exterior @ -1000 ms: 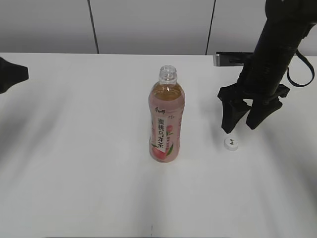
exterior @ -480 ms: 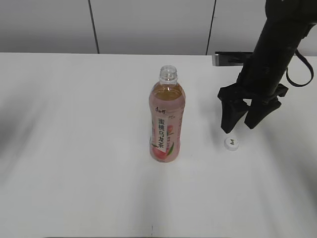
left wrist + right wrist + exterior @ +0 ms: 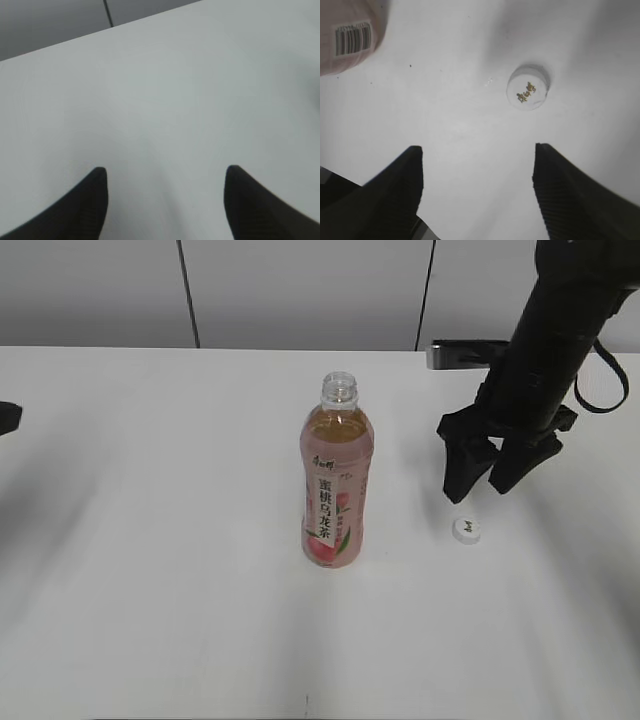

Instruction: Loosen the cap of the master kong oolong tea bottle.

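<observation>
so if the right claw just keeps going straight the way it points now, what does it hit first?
Most likely the bare white table. The right claw points down, open and empty. The cap lies on the table just beyond its fingertips, not between them, so it would probably be missed, though depth is hard to judge.

white table (image 3: 150,540), grey panelled wall (image 3: 300,290)

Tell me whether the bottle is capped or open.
Open. The bottle stands upright with a bare threaded neck, and the cap lies on the table to its right, apart from it.
</observation>
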`<action>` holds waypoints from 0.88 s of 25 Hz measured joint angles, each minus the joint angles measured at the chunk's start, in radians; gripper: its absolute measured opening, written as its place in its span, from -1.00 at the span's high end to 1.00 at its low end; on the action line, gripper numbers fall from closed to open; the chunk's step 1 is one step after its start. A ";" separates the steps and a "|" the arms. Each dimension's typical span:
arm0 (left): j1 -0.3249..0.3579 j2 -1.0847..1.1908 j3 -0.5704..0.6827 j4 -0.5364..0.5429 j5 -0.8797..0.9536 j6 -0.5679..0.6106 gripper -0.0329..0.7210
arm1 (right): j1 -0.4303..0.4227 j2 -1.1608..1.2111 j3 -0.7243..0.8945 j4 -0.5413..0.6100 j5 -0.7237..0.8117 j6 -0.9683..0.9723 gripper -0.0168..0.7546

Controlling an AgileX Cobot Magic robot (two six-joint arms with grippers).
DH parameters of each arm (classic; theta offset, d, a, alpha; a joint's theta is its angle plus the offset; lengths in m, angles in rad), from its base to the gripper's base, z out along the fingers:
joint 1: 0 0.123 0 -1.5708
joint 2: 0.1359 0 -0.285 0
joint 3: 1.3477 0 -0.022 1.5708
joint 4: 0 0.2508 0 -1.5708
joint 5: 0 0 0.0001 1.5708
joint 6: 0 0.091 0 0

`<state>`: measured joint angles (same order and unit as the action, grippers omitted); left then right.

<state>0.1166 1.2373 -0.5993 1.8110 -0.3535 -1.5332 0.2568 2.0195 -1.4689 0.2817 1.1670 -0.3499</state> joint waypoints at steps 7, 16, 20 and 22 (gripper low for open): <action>0.000 0.000 0.003 0.011 0.178 0.144 -0.22 | 0.000 0.000 0.000 0.000 -0.013 -0.004 -0.38; 0.000 0.001 0.003 -0.083 0.338 0.526 -0.10 | 0.000 0.000 0.000 0.010 -0.033 -0.009 -0.38; -0.010 0.002 0.003 -0.269 0.626 0.668 -0.10 | 0.000 0.000 0.000 0.012 -0.034 -0.011 -0.38; -0.051 0.002 0.003 -0.336 0.716 0.758 -0.09 | 0.000 0.000 0.000 0.021 -0.039 -0.011 -0.38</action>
<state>0.0652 1.2392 -0.5959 1.4752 0.3622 -0.7755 0.2568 2.0195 -1.4689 0.3025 1.1283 -0.3612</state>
